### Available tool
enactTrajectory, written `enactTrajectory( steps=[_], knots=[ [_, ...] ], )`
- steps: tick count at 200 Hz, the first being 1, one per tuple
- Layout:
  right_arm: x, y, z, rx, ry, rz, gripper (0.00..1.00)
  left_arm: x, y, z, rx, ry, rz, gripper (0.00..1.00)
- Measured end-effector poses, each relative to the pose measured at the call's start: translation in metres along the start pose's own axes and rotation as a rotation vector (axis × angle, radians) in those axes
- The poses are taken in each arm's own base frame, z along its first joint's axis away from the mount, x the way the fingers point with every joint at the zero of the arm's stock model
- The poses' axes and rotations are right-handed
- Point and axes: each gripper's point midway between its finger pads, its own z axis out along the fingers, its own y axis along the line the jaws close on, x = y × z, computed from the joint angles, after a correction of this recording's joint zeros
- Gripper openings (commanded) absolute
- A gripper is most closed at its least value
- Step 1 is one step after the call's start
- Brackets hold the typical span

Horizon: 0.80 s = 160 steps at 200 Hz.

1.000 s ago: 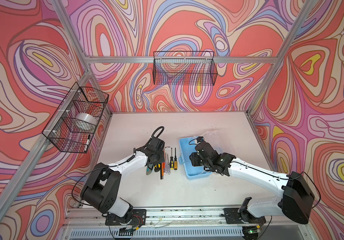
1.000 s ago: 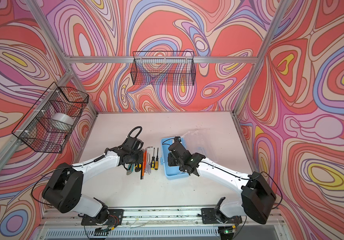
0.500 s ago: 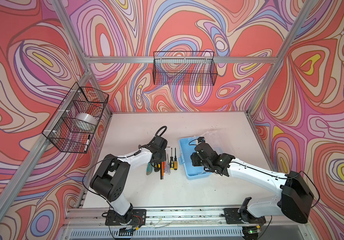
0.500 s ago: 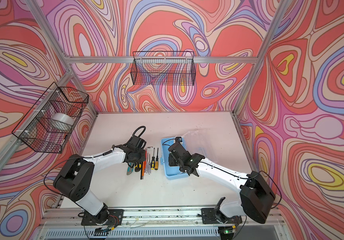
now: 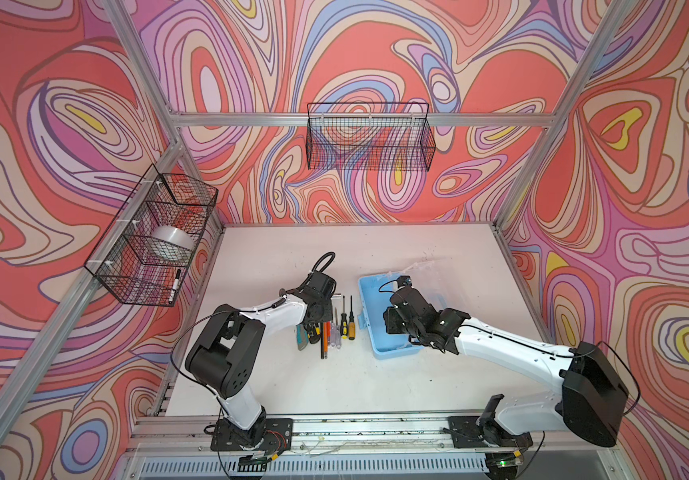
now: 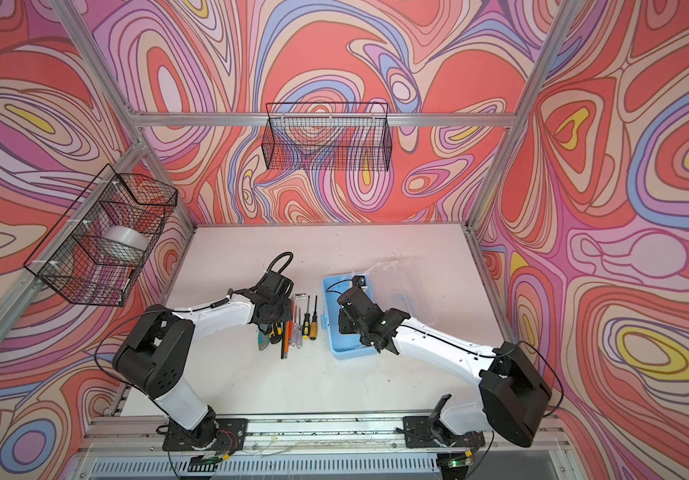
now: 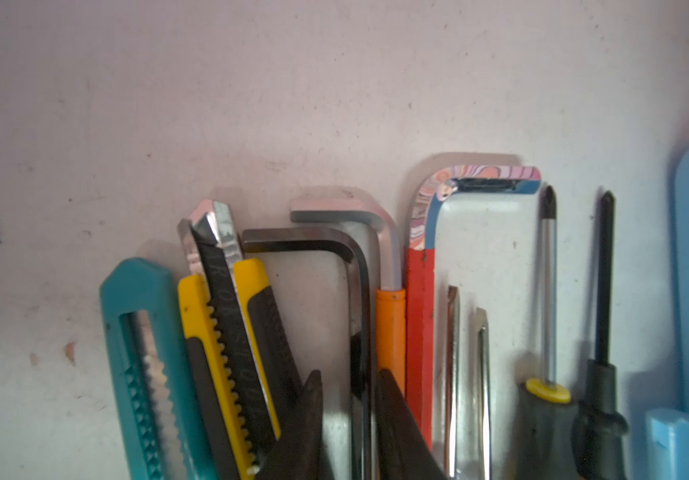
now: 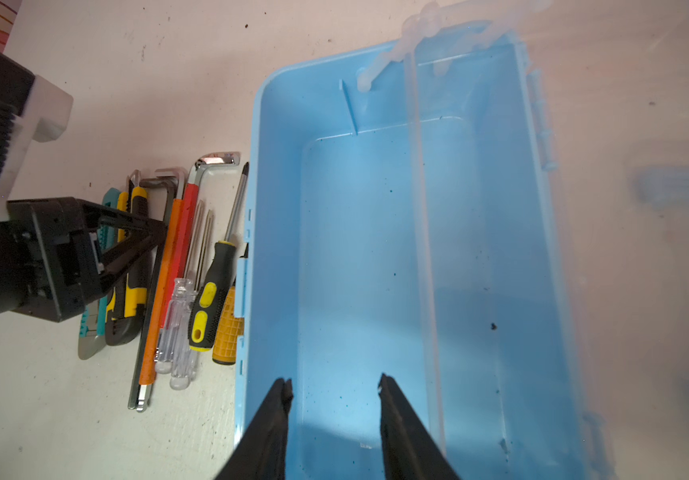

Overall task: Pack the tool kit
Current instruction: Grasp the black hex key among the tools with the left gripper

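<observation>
The tool kit (image 5: 366, 301) (image 6: 331, 328) (image 8: 359, 249) is a light-blue box, empty, with its clear lid (image 5: 438, 282) (image 8: 646, 208) laid open to the right. Left of it lies a row of tools: a teal knife (image 7: 139, 332), a yellow-black knife (image 7: 226, 332), a black hex key (image 7: 355, 291), orange-sleeved (image 7: 390, 328) and red-sleeved (image 7: 419, 311) hex keys, and screwdrivers (image 7: 548, 291) (image 5: 344, 320). My left gripper (image 7: 349, 376) (image 8: 163, 232) is down on the row, open. Its jaws straddle the black hex key's shaft with a small gap. My right gripper (image 8: 334, 384) (image 5: 390, 322) hangs open over the box, empty.
A black wire basket (image 5: 151, 237) on the left wall holds a tape roll (image 5: 170, 243) and a marker (image 5: 174, 284). Another wire basket (image 5: 369, 137) hangs on the back wall. Aluminium frame posts edge the white table (image 5: 334, 386).
The left arm's elbow has pulled in and its gripper has shifted slightly right over the tool row. Both grippers' jaws have narrowed a little. The right arm has barely moved.
</observation>
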Motion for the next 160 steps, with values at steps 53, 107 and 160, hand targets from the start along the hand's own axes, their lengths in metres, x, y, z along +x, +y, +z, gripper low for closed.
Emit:
enactTrajectory(
  steps=[53, 107, 160],
  knots=[
    [-0.0011, -0.0013, 0.0003, 0.008, -0.006, 0.0, 0.36, 0.0034, 0.0022, 0.0063, -0.016, 0.014, 0.012, 0.19],
    [-0.0018, -0.0011, 0.0003, 0.007, -0.01, 0.0, 0.35, 0.0019, 0.0012, 0.0085, -0.019, 0.015, 0.017, 0.14],
    [0.0011, -0.0008, 0.0026, -0.003, -0.009, 0.001, 0.35, 0.0015, 0.0, 0.0092, -0.016, 0.018, 0.02, 0.19]
  ],
)
